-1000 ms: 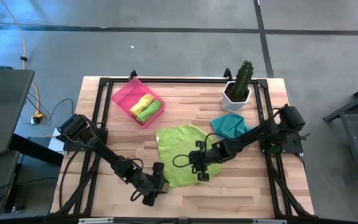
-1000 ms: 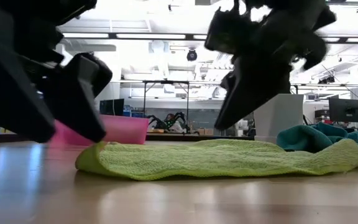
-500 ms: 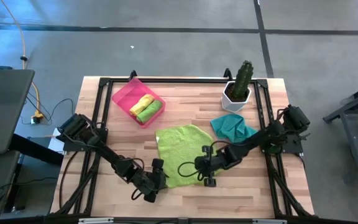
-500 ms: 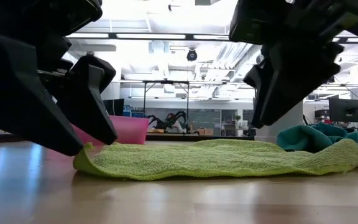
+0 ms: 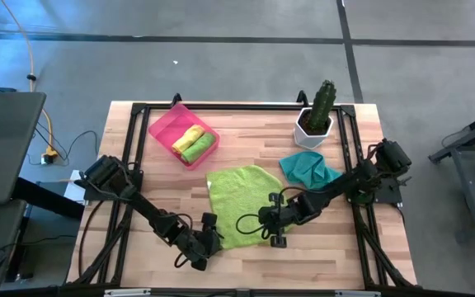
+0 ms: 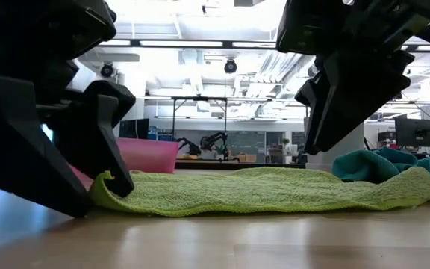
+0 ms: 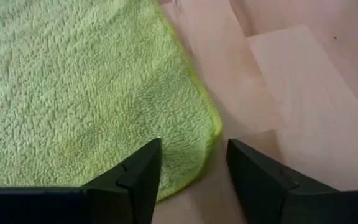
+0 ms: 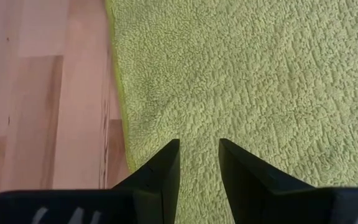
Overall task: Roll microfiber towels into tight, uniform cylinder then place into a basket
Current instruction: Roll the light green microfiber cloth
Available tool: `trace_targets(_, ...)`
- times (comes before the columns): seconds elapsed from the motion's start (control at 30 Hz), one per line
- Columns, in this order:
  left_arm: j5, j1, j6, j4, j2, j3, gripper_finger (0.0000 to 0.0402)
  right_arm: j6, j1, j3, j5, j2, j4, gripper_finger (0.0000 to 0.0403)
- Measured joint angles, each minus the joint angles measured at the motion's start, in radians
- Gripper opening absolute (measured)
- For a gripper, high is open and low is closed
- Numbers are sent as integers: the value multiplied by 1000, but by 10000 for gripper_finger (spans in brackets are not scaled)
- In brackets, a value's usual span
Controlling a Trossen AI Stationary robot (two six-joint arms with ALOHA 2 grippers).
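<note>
While the parted left gripper [image 7: 191,165] straddles the green towel's [image 7: 73,93] corner, the narrowly parted right gripper [image 8: 197,163] hovers over it

The room was evenly and brightly lit from long ceiling strip lights [image 6: 200,43] — they showed as blown-out white bands in the low view. Against that glare both grippers read as near-black silhouettes with no surface detail. The wooden table [image 6: 215,239] in the nearest foreground was soft and out of focus, carrying a pale sheen. From above, shadows under the arms were faint and short. In the wrist views the lime green towel [image 8: 260,74] showed crisp pile — its own fingers slightly blurred.
</note>
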Motion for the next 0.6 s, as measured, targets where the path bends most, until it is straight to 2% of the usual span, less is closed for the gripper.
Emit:
trace_targets(0.17,-22,-6,23,41,19,0,124,0,0,0,0,0,-1,103)
trace_targets(0.4,-49,-7,32,52,22,-1,16,0,0,0,0,0,-8,103)
trace_targets(0.6,-84,-9,-32,55,-6,16,10,-7,1,0,-25,-1,-8,103)
